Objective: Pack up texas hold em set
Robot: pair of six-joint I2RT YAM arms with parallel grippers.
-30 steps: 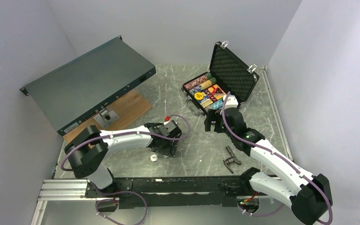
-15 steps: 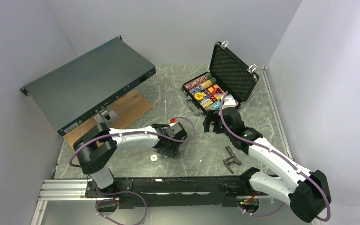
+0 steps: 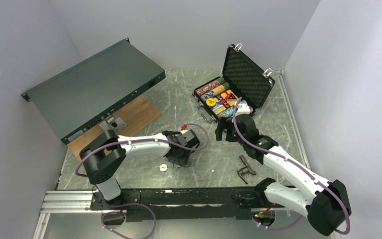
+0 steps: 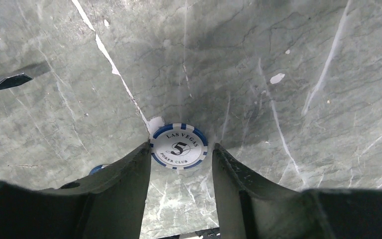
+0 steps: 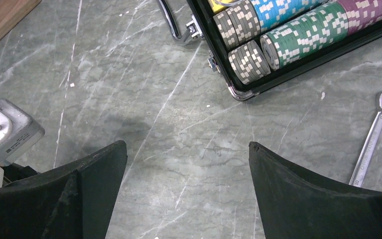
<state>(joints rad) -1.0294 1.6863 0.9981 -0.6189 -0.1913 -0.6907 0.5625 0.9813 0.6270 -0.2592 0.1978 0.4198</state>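
Note:
The black briefcase [image 3: 202, 98] lies open at the back right, its foam-lined lid [image 3: 246, 74] upright and rows of coloured chips [image 5: 298, 35] inside. A blue-and-white chip marked 5 [image 4: 179, 147] lies flat on the marble. My left gripper [image 4: 181, 145] stands low over it, with a fingertip on each side. The left tip touches the chip's edge and a thin gap shows at the right tip. A small white chip [image 3: 163, 168] lies just left of that gripper [image 3: 179, 159]. My right gripper [image 5: 186, 145] is open and empty near the case's front corner [image 5: 238, 92].
A grey rack chassis [image 3: 94, 84] leans on a wooden board [image 3: 134, 114] at the back left. A silver wrench [image 5: 373, 139] lies right of the right gripper. A dark tool [image 3: 245, 168] sits near the right arm. A metal blade tip [image 4: 10, 80] shows at the left.
The left gripper's jaws have narrowed around the blue-and-white chip, and the left arm has shifted slightly right. The right arm has barely moved.

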